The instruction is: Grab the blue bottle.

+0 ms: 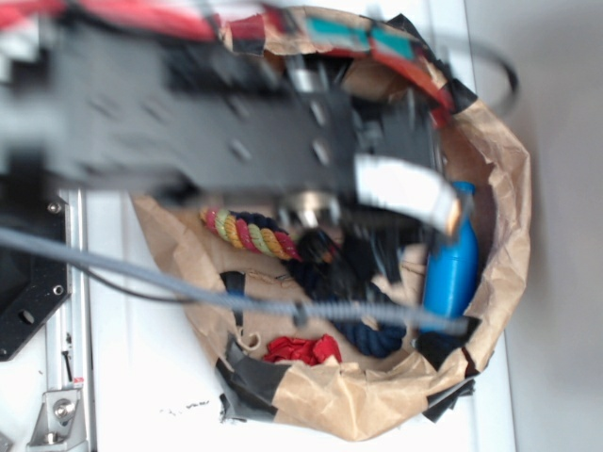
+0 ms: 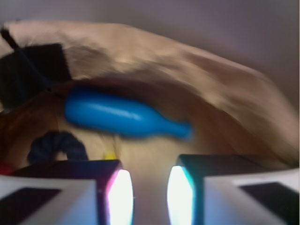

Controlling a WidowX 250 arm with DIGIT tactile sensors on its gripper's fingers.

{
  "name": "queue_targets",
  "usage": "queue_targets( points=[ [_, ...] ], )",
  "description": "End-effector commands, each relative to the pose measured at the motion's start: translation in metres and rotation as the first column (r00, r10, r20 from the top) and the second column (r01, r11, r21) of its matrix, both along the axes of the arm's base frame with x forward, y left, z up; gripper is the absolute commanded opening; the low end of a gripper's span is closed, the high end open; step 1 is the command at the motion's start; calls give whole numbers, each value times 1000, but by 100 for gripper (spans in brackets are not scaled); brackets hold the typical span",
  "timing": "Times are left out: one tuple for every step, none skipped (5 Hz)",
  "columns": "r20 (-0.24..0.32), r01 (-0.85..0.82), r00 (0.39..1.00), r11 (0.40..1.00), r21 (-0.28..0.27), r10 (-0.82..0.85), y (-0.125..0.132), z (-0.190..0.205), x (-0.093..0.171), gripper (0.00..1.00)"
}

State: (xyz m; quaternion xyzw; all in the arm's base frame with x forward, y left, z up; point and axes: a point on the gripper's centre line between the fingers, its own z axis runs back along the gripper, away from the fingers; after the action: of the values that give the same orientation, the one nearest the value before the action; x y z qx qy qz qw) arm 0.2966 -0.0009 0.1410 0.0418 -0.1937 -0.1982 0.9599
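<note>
Gripper: your jaws stand slightly apart, holding nothing.
Blue bottle: lying just beyond your fingertips, untouched.

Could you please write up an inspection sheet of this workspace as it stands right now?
Surface: white table carrying a crumpled brown paper bag patched with black tape.
Job's things: blue bottle lies on its side inside the bag, against the bag wall, untouched.
Clutter: multicoloured rope, dark navy rope and red cloth inside the bag.
Grippers: tool open, empty, fingers apart just short of the bottle.
Cables: grey cable runs across the bag in the exterior view.
Surroundings: metal rail at the table edge; views blurred.
</note>
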Motion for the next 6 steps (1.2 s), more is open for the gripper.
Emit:
queue_targets(
  points=[
    [43,-97,994,980,-172,105,11,74,-11,38],
    [147,47,988,998,-31,-42,6,42,-6,100],
    [89,245,963,964,100,-254,-13,-7,10,100],
    [-11,480,874,857,188,-487,-46,-51,20,100],
    [3,492,867,859,142,-498,-47,-61,41,100],
    [32,503,859,854,135,-511,-52,-70,59,100]
  ],
)
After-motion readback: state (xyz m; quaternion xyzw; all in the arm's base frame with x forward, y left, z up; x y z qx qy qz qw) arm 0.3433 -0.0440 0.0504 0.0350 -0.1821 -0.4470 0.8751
